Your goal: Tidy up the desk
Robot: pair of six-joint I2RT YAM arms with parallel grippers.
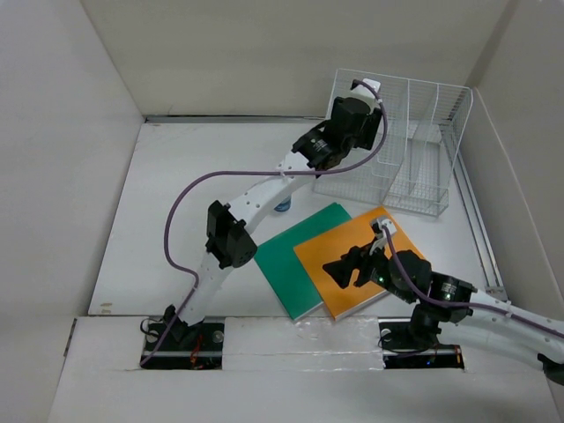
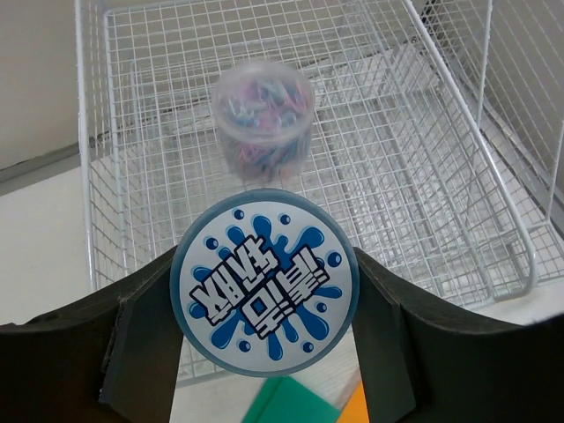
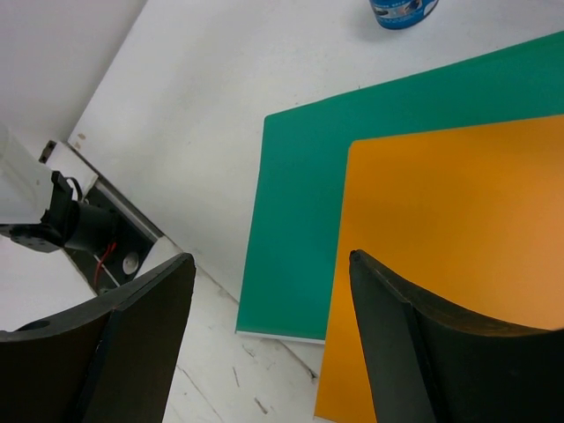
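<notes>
A: Left tool (image 2: 264,300)?
B: Gripping a blue-labelled tub (image 2: 265,280) above the rack (image 2: 441,176), at the surface's (image 1: 176,194) far right corner; a jar (image 2: 263,115) stands inside.
A: Right tool (image 3: 269,260)?
B: Wide, empty, over the orange book (image 3: 458,220) overlapping the green book (image 3: 291,220) near the front edge.

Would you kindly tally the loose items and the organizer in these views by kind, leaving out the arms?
Books: 2, green book and orange book
Blue-labelled tubs: 2, held tub and loose tub on the desk
Clip tub: 1
Wire rack: 1
Total: 6
</notes>
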